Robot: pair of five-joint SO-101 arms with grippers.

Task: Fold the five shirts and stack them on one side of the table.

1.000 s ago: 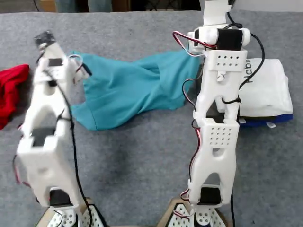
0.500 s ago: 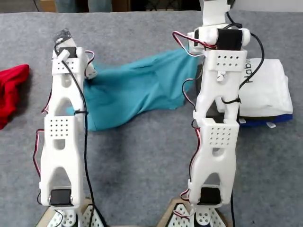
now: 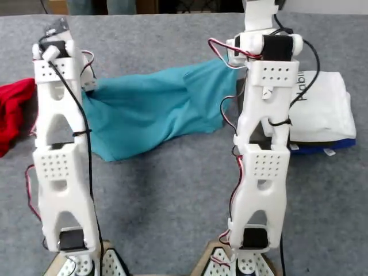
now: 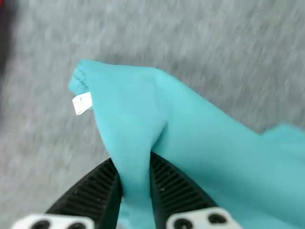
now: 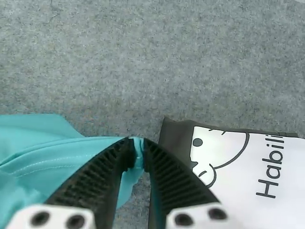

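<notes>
Teal shirt (image 3: 155, 109) spans the far middle of the grey desk (image 3: 172, 201), strung between the two arms, its lower part draped toward the near side. Left tool (image 4: 135, 167) is clamped on a bunched fold of the teal fabric, jaws closed tight around it, with a small white tag (image 4: 82, 103) on the shirt edge just past the tips. Right tool (image 5: 137, 145) is pinched shut on the opposite edge of the same shirt, right beside the stack. The stack sits on the desk's right side: a folded white shirt (image 3: 325, 109) with dark print on top, a folded blue shirt (image 3: 322, 148) showing under its near edge. A red shirt (image 3: 14, 112) lies crumpled at the desk's left edge, apart from the teal one, just beyond the left arm.
</notes>
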